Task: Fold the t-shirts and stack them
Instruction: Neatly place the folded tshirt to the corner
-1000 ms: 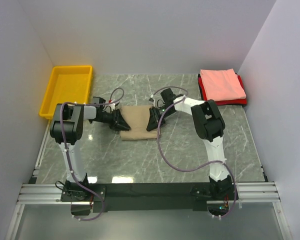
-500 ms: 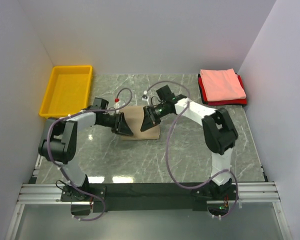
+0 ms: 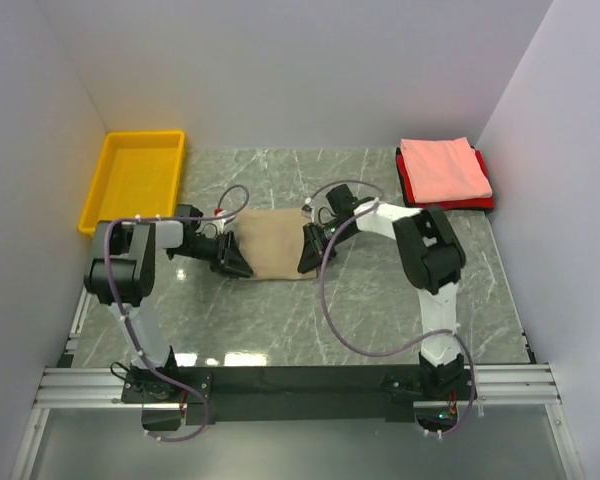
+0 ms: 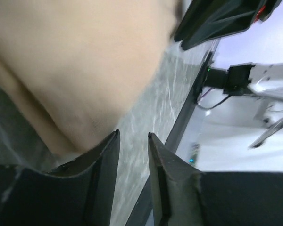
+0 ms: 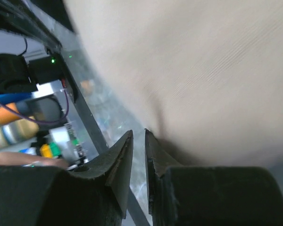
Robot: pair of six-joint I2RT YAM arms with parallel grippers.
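Observation:
The tan t-shirt (image 3: 272,244) lies folded flat in the middle of the table. It also shows in the left wrist view (image 4: 80,61) and the right wrist view (image 5: 203,70). My left gripper (image 3: 234,259) is low at its left edge, jaws slightly apart (image 4: 133,133) and holding nothing. My right gripper (image 3: 309,251) is low at its right edge, jaws nearly closed (image 5: 138,132) with no cloth between them. The salmon pink t-shirt (image 3: 443,167) lies folded on the red t-shirt (image 3: 408,186) at the back right.
A yellow plastic bin (image 3: 134,180) stands at the back left. White walls close the table on three sides. Purple cables loop off both arms. The right gripper's black body shows at the top of the left wrist view (image 4: 217,19).
Half a second ago both grippers were further in over the tan shirt, which looked about as wide as now. Now they are back at its left and right edges and it lies flat.

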